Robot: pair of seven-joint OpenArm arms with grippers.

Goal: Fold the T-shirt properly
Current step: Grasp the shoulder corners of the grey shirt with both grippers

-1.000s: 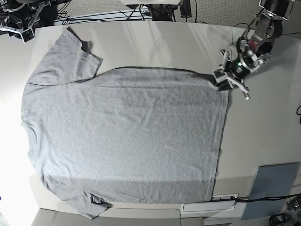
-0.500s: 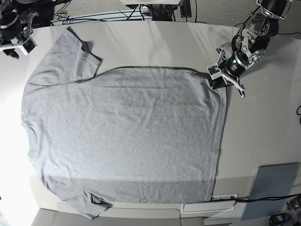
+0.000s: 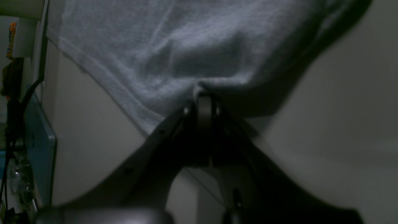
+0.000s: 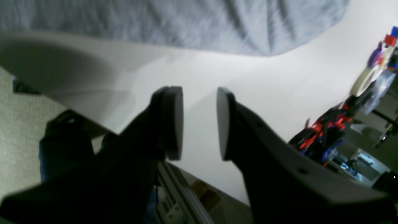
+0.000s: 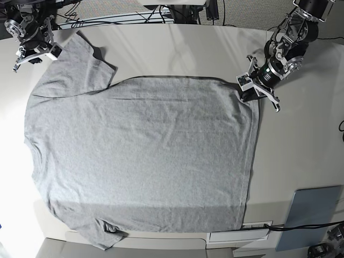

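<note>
The T-shirt (image 5: 145, 156) lies spread flat on the pale table (image 5: 301, 140), plain grey side up, sleeves toward the left of the base view. My left gripper (image 5: 248, 92) sits at its upper right hem corner. In the left wrist view that gripper (image 3: 203, 96) is shut on a pinch of the grey fabric (image 3: 174, 46), which bunches up at the fingertips. My right gripper (image 5: 35, 55) hovers by the upper left sleeve (image 5: 80, 67). Its fingers (image 4: 174, 121) stand open with nothing between them, above bare table just short of the shirt's edge (image 4: 174, 21).
A blue-grey pad (image 5: 312, 215) lies at the front right corner, also seen in the left wrist view (image 3: 40, 155). A white strip (image 5: 239, 235) runs along the front edge. Cables and gear crowd the back edge (image 5: 123, 13). Colourful clutter (image 4: 373, 77) stands beyond the table.
The right arm swung in from the top left corner to beside the sleeve. The left gripper shifted slightly onto the hem corner and closed on it.
</note>
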